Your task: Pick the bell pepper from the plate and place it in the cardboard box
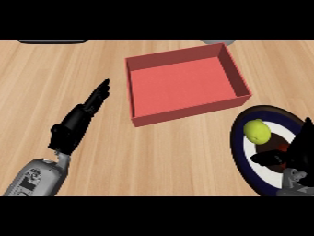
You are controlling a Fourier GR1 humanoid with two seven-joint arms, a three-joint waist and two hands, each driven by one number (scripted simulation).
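Note:
A dark-rimmed plate (244,152) with a white centre lies at the right edge of the counter. On it sits a yellow-green round fruit (257,131). Just below that, a small red patch of the bell pepper (279,148) shows; my right hand (307,152) covers the rest. The fingers point up and the thumb reaches left beside the red patch, and I see no curl round it. The open reddish box (237,69) stands up and left of the plate. My left hand (78,122) is open, fingers straight, above the counter left of the box.
A dark flat object (52,41) lies at the top left edge and a grey object (218,42) peeks in behind the box. Bare wooden counter (179,156) stretches between my two hands and in front of the box.

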